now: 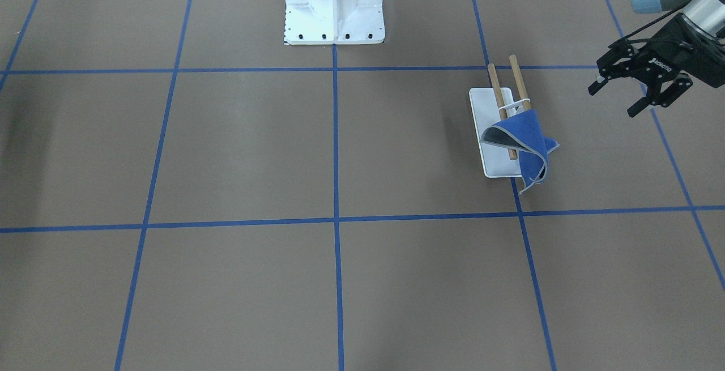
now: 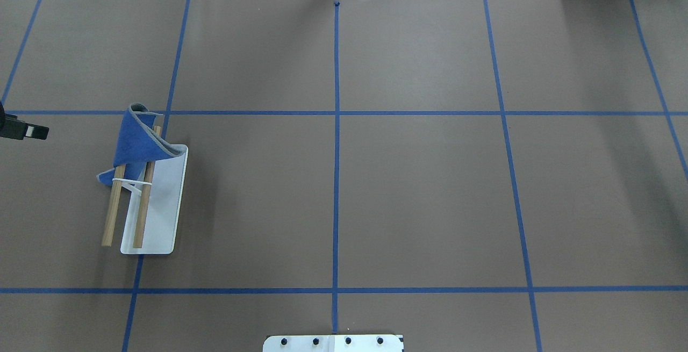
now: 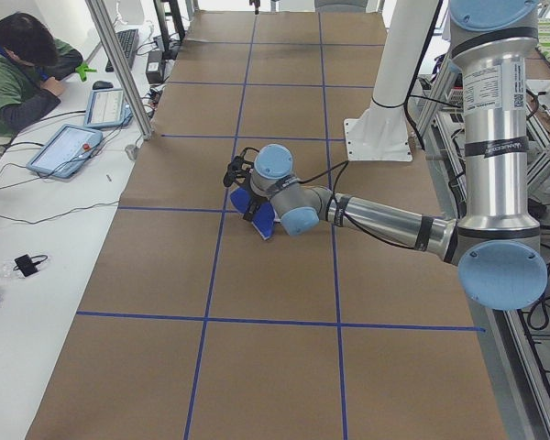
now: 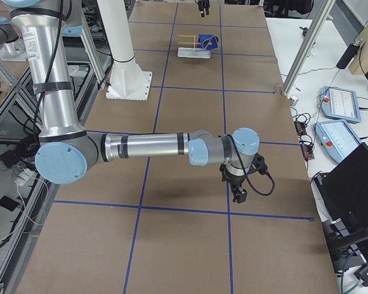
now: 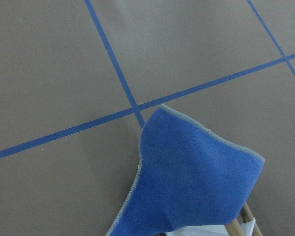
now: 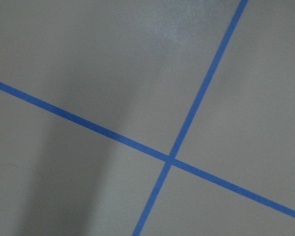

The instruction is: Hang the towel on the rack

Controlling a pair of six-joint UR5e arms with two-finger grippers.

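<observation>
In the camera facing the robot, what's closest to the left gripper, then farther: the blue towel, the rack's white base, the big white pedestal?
From the left gripper, at that view's right edge:
1. towel, hanging on the side facing the gripper.
2. rack's white base, just past the towel.
3. white pedestal, far away at top centre.

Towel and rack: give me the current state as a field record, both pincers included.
towel: royal-blue cloth towel with light-grey edging, bunched over the dowel ends farthest from the robot; one corner hangs past the base edge
rack: small white-based stand with two brown wooden dowels, upright
left pincer: open, empty, beside the rack, apart from the towel
right pincer: far from the rack, low over the brown table; open
task state: towel is on the rack, untidily draped
</observation>
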